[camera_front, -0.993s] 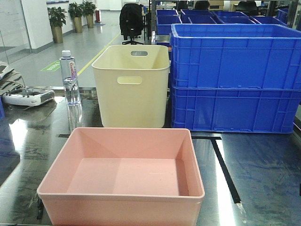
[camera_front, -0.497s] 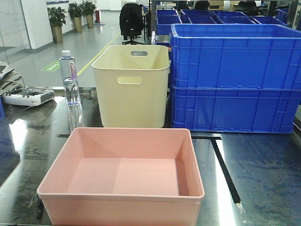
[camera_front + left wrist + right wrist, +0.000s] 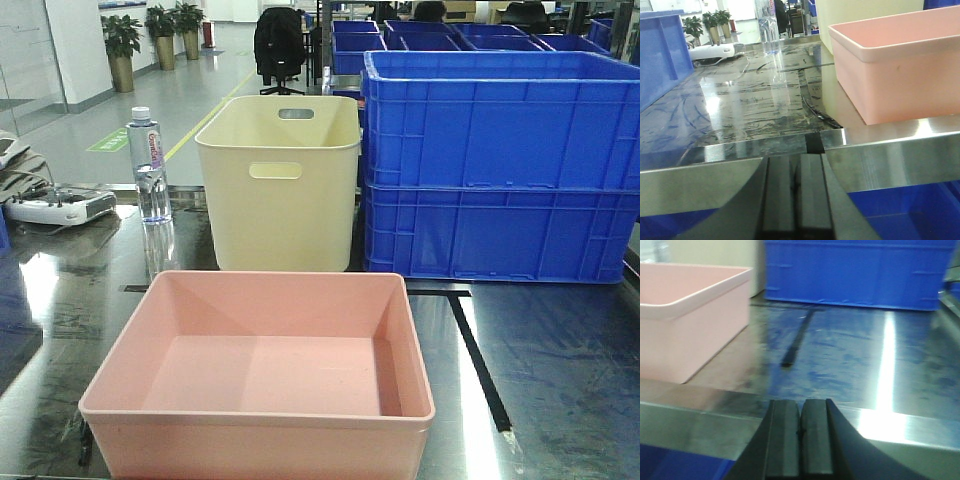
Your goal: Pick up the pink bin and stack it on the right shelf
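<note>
Here, one pink bin; two blue crates; left gripper and right gripper closed (both empty).

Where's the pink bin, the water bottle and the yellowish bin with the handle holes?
pink bin (image 3: 260, 375): front view, on its inside floor.
water bottle (image 3: 150, 170): front view, on its label.
cream bin (image 3: 280, 215): front view, on its front wall below the handle slot.
</note>
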{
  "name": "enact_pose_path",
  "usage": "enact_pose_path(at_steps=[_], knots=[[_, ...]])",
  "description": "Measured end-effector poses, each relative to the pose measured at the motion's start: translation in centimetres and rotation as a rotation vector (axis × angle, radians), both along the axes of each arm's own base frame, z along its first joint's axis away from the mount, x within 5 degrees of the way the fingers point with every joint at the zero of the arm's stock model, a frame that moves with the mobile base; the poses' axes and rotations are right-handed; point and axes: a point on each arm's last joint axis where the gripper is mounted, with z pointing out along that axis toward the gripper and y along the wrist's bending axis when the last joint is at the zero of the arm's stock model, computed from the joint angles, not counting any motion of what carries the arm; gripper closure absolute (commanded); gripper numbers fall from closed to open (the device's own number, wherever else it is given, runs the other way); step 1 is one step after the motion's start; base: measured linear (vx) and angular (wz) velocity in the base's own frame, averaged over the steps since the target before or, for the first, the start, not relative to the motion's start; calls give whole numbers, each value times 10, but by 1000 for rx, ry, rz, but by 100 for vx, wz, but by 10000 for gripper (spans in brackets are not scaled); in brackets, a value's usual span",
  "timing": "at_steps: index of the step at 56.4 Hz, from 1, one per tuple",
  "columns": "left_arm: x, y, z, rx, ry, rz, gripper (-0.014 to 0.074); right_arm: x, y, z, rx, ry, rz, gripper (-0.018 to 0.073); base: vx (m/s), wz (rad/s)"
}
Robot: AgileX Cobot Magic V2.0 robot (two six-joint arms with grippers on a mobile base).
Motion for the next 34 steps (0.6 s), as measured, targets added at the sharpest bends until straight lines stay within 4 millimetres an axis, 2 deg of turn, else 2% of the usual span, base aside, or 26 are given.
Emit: enact_pose_path(at_steps=[7, 10, 34], knots=[[0, 0, 0, 0, 0, 0, 604, -7, -4, -14, 0, -41, -46, 571, 0, 0], [0, 0, 0, 0, -1, 0, 604, -11, -4, -14, -2, -92, -50, 571, 0, 0], [0, 0, 0, 0, 0, 0, 604, -12, -4, -14, -4, -94, -49, 571, 0, 0]])
